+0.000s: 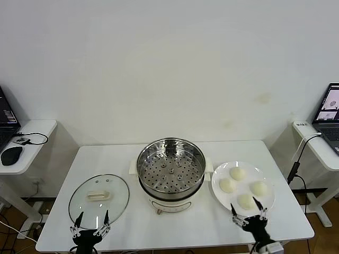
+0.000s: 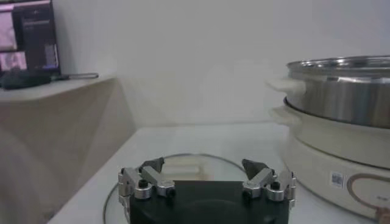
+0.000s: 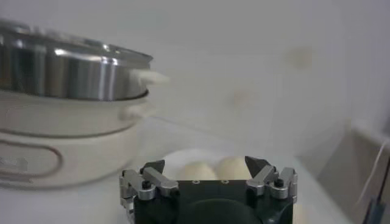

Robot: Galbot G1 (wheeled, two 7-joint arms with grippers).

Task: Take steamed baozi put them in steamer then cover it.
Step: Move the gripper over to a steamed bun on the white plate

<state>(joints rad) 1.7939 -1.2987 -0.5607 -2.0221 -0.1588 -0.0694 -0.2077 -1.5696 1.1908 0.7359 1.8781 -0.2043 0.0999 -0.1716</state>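
The table is plain white, the wall behind it off-white with faint yellowish stains. The steamer is shiny silver steel, its tray dotted with rows of small dark holes, on a white base trimmed with a thin brown line. Four baozi are smooth cream-white on a white plate. The cover is clear glass with a silver rim and a cream handle. Both grippers, left and right, are black with silver-grey fingers.

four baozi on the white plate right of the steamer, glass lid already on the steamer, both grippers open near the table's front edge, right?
Not quite: the glass lid lies on the table left of the open steamer, as the head view shows. The rest holds.
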